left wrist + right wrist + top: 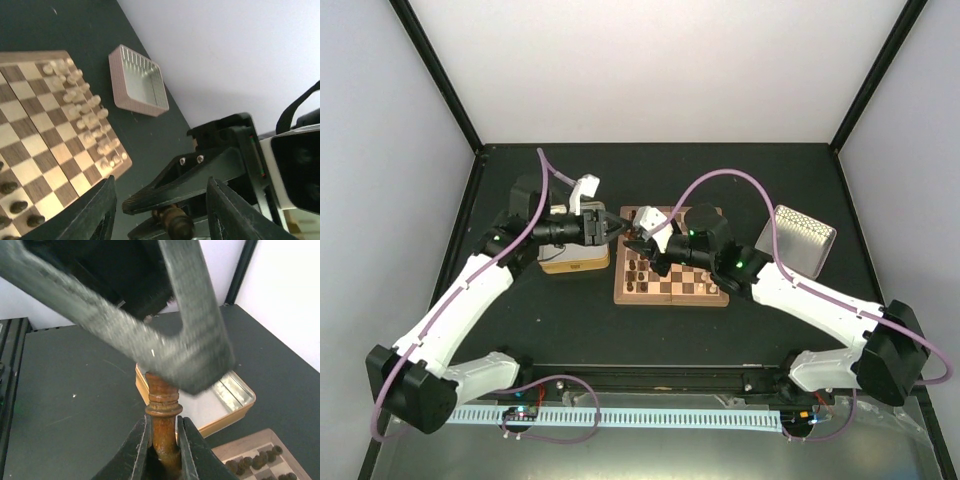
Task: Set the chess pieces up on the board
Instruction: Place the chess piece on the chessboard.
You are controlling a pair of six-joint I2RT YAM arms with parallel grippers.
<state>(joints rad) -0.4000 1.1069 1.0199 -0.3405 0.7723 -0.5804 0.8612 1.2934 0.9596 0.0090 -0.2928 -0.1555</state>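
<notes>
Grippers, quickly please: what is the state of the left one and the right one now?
Left gripper: open, holding nothing.
Right gripper: closed on a dark brown chess piece.

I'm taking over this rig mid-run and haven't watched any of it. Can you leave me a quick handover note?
Right gripper: fingers shut on a dark piece, held up between the tin and the board.
Left gripper: open, its fingers on either side of that piece, not closed on it.
Board: pale pieces in two rows along one edge, dark pieces at the opposite edge.
Done: the pale side looks set.
Left: place the held piece. I cannot tell how complete the dark side is.
</notes>
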